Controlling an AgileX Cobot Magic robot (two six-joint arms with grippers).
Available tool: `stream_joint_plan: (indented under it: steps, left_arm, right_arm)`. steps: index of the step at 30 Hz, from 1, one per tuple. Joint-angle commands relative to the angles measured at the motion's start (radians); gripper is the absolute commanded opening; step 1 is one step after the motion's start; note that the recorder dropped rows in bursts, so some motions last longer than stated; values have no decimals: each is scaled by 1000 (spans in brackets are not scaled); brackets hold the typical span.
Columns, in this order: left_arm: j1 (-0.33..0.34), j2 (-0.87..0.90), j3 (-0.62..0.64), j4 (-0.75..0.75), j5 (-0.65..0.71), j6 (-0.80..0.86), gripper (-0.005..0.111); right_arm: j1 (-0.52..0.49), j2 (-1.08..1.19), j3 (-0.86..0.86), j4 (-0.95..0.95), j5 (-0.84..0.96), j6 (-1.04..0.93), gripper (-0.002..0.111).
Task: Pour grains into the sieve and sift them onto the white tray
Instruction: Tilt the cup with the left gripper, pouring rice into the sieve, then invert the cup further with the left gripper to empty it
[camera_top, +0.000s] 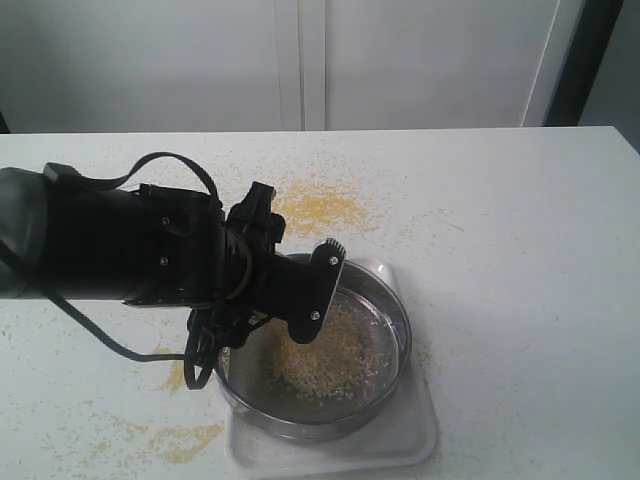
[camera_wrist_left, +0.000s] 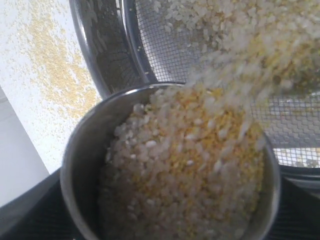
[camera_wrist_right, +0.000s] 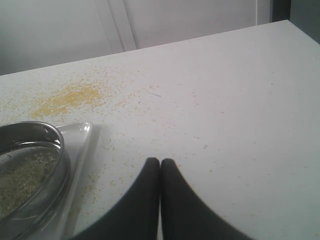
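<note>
My left gripper (camera_top: 298, 305) hangs over the left side of the sieve (camera_top: 396, 303) and is shut on a small steel cup (camera_wrist_left: 75, 160), tipped toward the sieve. The cup is full of mixed yellow and pale grains (camera_wrist_left: 185, 170), and a blurred stream of them is falling onto the wire mesh (camera_wrist_left: 170, 55). A heap of grains (camera_top: 330, 365) lies in the sieve, which rests on the white tray (camera_top: 420, 435). My right gripper (camera_wrist_right: 160, 162) is shut and empty, low over the bare table beside the tray (camera_wrist_right: 82, 132) and the sieve (camera_wrist_right: 55, 150); the exterior view does not show it.
Spilled yellow meal (camera_top: 320, 208) lies on the table behind the sieve and at the front left (camera_top: 185, 440). Loose grains speckle the table around the tray. A white wall with cabinet doors (camera_top: 300, 60) stands behind the table.
</note>
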Motion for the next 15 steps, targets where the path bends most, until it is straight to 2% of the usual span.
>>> stream_joint_plan:
  steps: [1,7,15]
  left_arm:
    - [-5,-8,-6,45,10,-1,0]
    - [-5,-8,-6,92,8,7,0]
    - [-24,-2,-6,109,6,104,0]
  right_arm:
    - [4,-7,7,0,-9,3,0]
    - [4,-7,7,0,-9,3,0]
    - [4,-7,7,0,-9,3,0]
